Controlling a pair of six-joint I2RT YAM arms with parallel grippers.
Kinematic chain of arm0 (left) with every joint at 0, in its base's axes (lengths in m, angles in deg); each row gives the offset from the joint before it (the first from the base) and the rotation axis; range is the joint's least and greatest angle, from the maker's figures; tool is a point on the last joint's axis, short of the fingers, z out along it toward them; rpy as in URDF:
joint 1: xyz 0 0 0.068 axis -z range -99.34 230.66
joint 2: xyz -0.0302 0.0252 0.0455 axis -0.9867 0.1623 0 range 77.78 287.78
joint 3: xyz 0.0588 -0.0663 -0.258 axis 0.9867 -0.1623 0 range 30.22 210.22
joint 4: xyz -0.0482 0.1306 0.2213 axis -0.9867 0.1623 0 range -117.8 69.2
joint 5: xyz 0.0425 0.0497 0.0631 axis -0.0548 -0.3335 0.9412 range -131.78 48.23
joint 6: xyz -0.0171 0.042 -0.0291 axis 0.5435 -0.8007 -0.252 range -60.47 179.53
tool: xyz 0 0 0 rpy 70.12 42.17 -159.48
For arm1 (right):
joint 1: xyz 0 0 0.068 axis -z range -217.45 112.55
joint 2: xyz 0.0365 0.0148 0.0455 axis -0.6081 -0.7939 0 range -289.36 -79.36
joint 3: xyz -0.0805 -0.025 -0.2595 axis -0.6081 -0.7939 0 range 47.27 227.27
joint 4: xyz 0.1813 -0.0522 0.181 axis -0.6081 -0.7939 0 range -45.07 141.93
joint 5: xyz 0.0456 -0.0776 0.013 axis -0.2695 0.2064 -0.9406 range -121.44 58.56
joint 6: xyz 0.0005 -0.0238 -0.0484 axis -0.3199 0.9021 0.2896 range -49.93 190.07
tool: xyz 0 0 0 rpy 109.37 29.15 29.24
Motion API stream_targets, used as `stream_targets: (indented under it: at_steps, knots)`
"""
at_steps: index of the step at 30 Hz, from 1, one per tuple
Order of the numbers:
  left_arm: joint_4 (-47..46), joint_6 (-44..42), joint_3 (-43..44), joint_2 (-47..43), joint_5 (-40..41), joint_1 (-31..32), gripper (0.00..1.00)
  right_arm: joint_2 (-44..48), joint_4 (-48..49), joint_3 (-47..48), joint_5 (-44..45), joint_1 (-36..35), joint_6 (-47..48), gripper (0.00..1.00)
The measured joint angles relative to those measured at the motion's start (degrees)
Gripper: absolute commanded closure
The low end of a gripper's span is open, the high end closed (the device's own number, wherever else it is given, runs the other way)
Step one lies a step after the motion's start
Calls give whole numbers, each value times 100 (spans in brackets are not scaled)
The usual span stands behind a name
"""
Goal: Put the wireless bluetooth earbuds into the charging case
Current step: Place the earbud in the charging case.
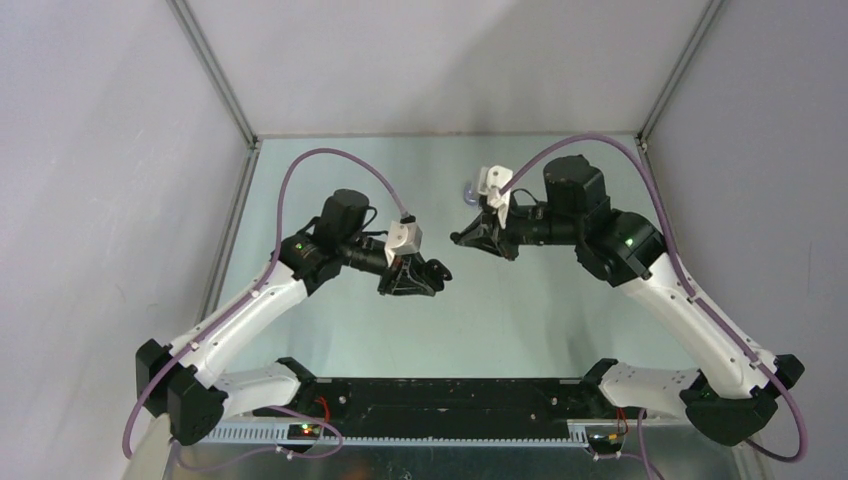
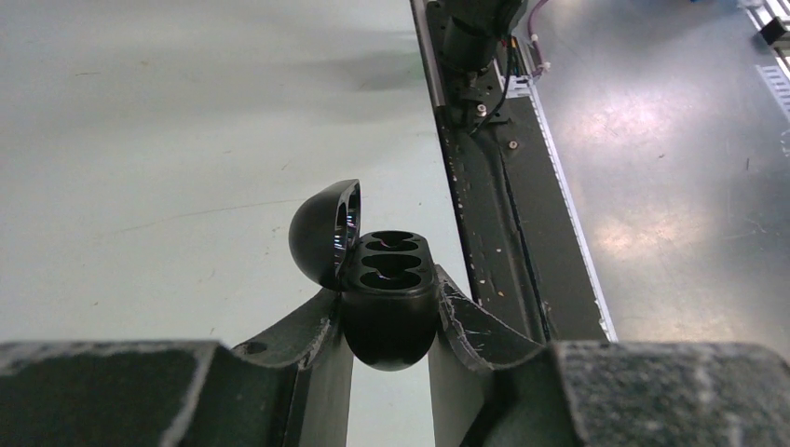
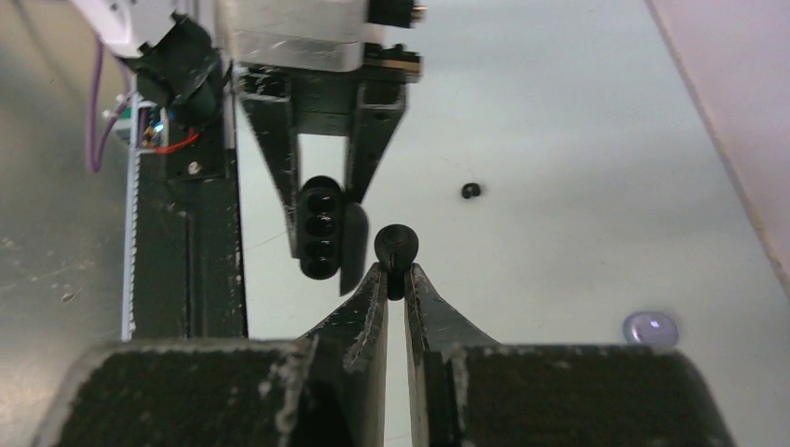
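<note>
The charging case [image 2: 389, 335] is glossy black throughout, with faint violet glints inside its lid. The left gripper [image 2: 388, 291] is matte black, scuffed with pale scratches, and the right gripper [image 3: 396, 275] is the same worn black. The earbud [image 3: 396, 244] at its tips is black, as is a second earbud [image 3: 471, 191] in the upper middle of the right wrist view. A small glossy blob [image 3: 650, 327] at lower right is pale lilac. The table [image 1: 520, 310] is pale grey-green. The left arm [image 1: 240, 320] and right arm [image 1: 690, 300] are white with black joints, green lights and purple cables [image 1: 300, 170].

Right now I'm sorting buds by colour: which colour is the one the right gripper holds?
Black earbud, clearest in right wrist view.
</note>
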Motion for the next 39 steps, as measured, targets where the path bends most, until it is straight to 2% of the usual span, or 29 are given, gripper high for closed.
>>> stream_targets:
  at_steps: [8,23,39]
  knots:
    - [245,-262,4,7,-151,0,92,-2,-365,-103,-166,-487,291,89]
    - [358,-278,109,74,-144,0,92,-160,-778,-385,-168,-844,557,89]
    - [365,-280,114,72,-103,0,92,-428,-595,-616,343,-1172,328,92]
